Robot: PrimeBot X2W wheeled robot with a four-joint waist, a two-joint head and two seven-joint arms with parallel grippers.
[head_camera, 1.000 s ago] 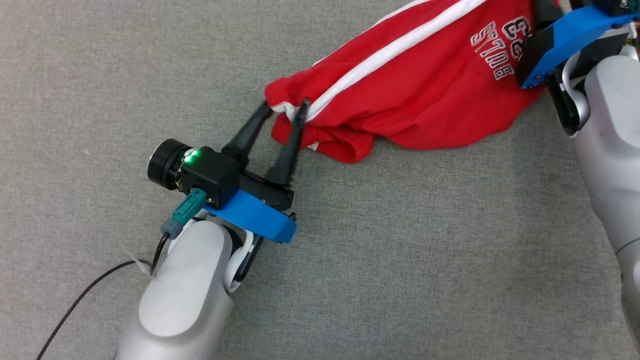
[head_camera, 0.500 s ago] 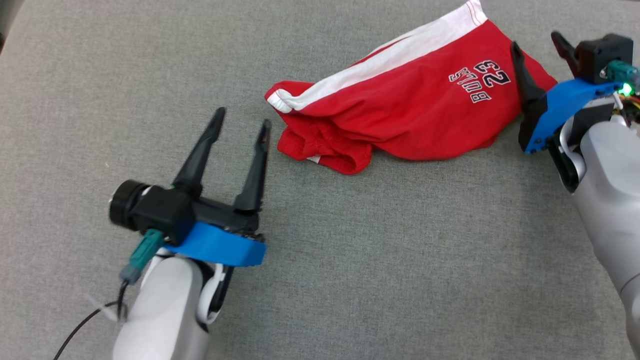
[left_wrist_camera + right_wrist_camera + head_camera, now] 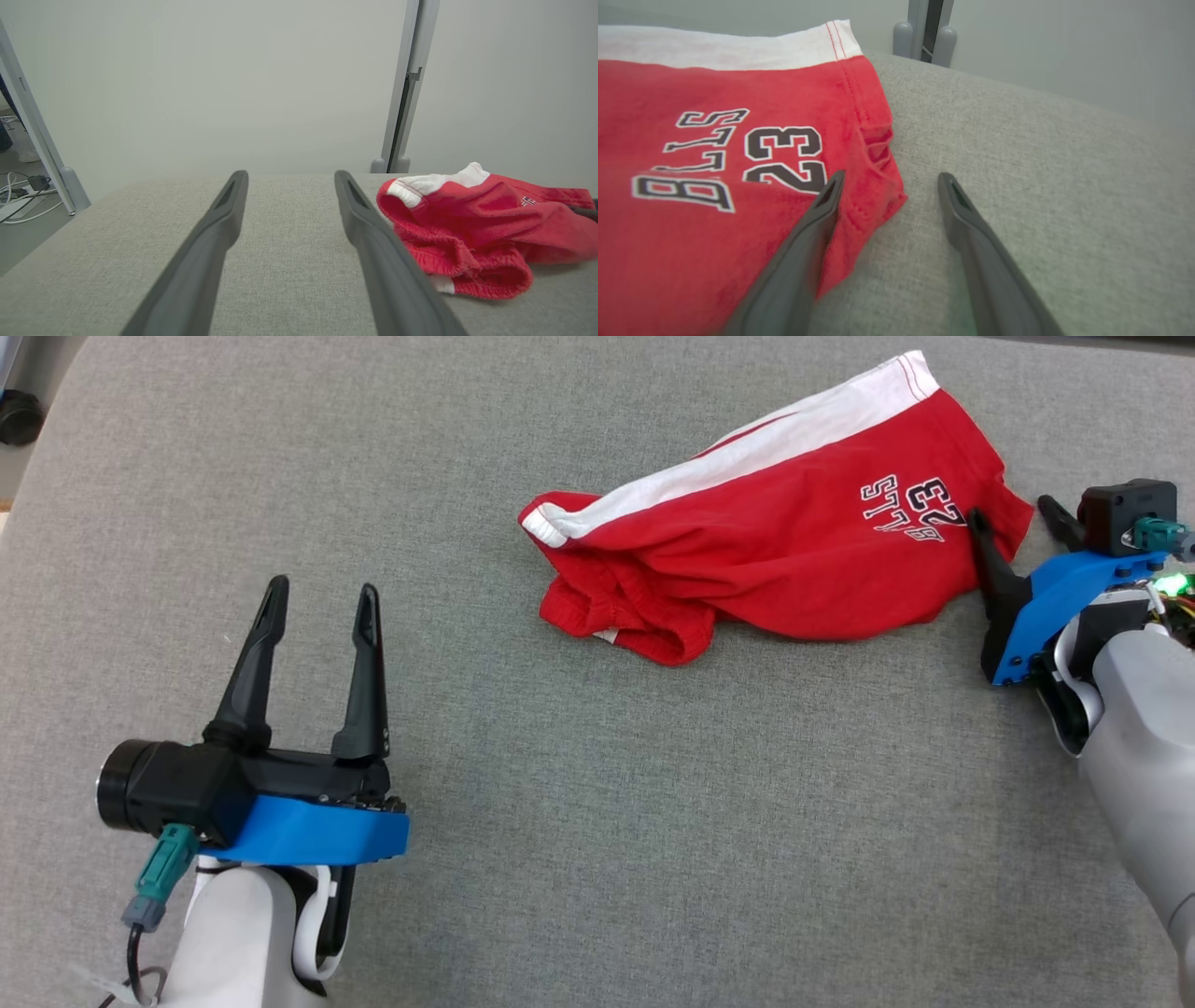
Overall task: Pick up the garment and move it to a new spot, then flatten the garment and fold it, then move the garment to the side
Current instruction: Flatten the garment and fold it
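The red shorts with a white side stripe (image 3: 775, 560) lie on the grey fabric worktop (image 3: 597, 803), a grey upright post (image 3: 423, 37) behind. The right pincer (image 3: 1010, 510) gapes empty, one finger over their hem; the left pincer (image 3: 322, 588), likewise wide and empty, sits well apart.

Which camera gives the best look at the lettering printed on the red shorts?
The right wrist view: the lettering is large and readable. The head view shows it small and upside down; the left wrist view catches only a blurred trace.
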